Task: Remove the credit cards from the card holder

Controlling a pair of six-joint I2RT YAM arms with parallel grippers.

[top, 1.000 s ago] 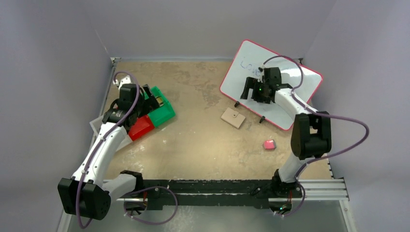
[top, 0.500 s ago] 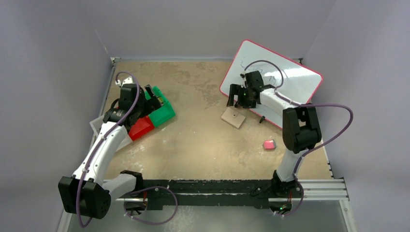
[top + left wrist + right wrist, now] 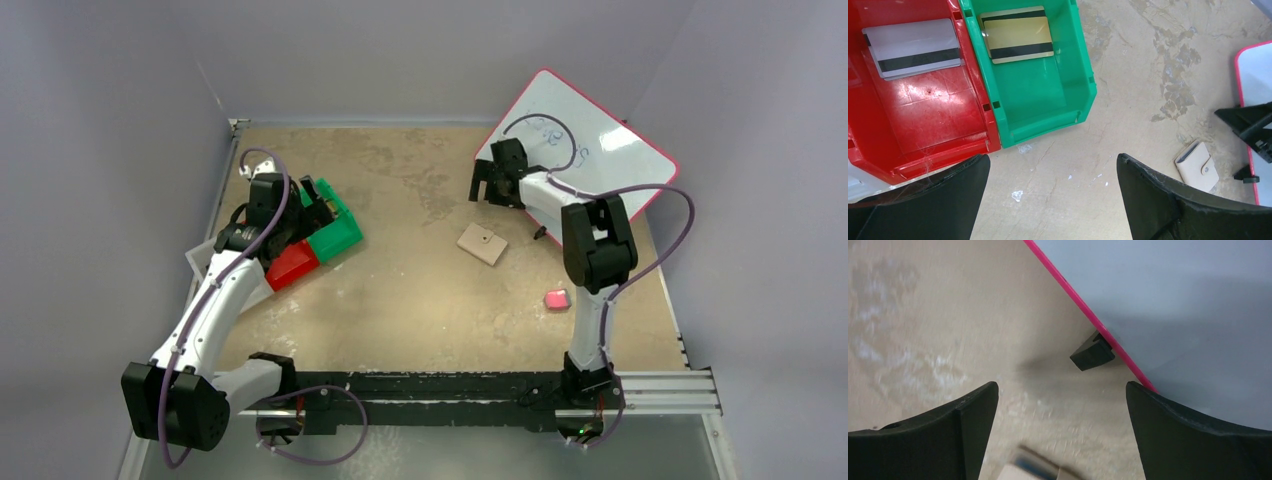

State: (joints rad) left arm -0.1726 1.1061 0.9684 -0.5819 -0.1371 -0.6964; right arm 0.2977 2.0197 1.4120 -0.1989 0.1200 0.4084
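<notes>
Bench edges: the bench (image 3: 420,300) is closed in by grey walls (image 3: 100,150) at the left, far and right sides; the arm bases stand along the near edge.
Left side: the red bin (image 3: 928,110) and the green bin (image 3: 1048,100) touch side by side, close to the left wall.
Right side: the whiteboard (image 3: 600,160) leans at the far right corner, and its pink edge and a black foot (image 3: 1091,354) are just beside the right hand.
Open room: a wide bare area lies between the bins and the card holder; only a pink block (image 3: 557,298) lies nearer the front.
Left hand (image 3: 1053,170): fingers spread wide above the bins, nothing between them.
Right hand (image 3: 1062,386): fingers spread wide, nothing between them.
Card holder (image 3: 482,243): lies flat on the bench, near the whiteboard but apart from it.
Card holder look: closed, tan, with a small snap tab; a grey strip shows at one end.
Cards: silver-grey cards (image 3: 913,47) lie in the red bin, gold cards (image 3: 1018,35) in the green bin.
</notes>
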